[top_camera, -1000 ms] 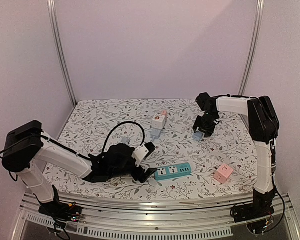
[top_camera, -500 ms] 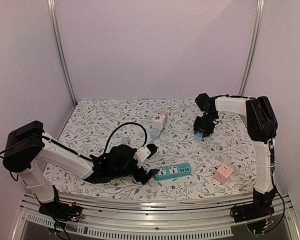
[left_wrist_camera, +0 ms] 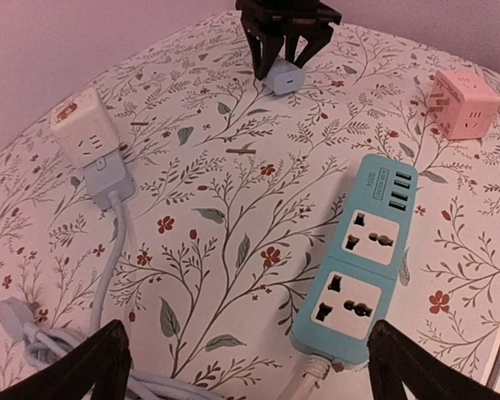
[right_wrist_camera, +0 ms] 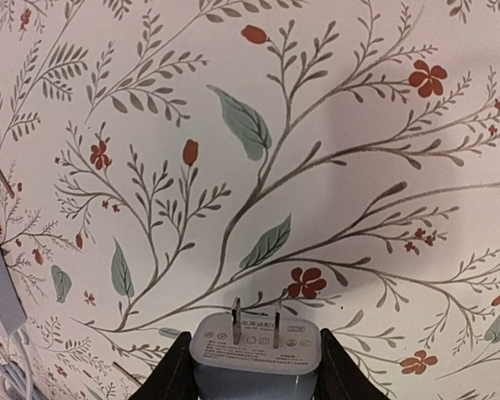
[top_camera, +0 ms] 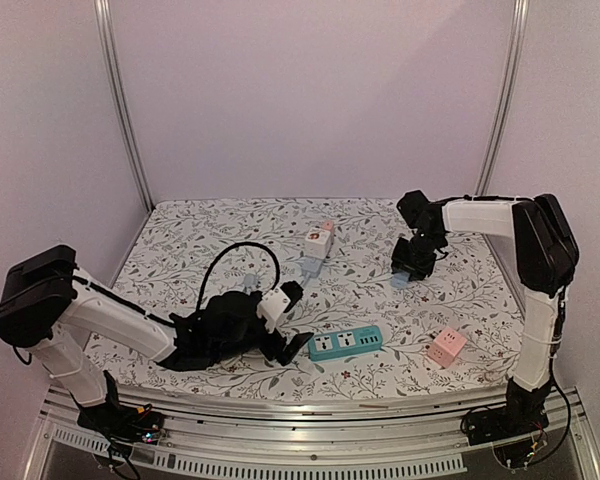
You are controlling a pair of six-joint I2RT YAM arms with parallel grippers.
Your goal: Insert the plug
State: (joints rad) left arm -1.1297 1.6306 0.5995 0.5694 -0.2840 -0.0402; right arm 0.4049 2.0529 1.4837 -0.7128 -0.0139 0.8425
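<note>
Floral tabletop (top_camera: 180, 240) — right tool (right_wrist_camera: 256, 371) clamped on pale-blue plug (right_wrist_camera: 256, 342), prongs forward. Left tool (left_wrist_camera: 250, 367) spread apart, near teal power strip (left_wrist_camera: 358, 258).

The left gripper (left_wrist_camera: 250, 367) stood spread wide, a teal power strip (left_wrist_camera: 362, 258) lying just ahead. Farther off, the right gripper (left_wrist_camera: 282, 70) clasped a pale blue plug (left_wrist_camera: 283, 82); a pink cube socket (left_wrist_camera: 464, 102) sat beyond the strip.
</note>
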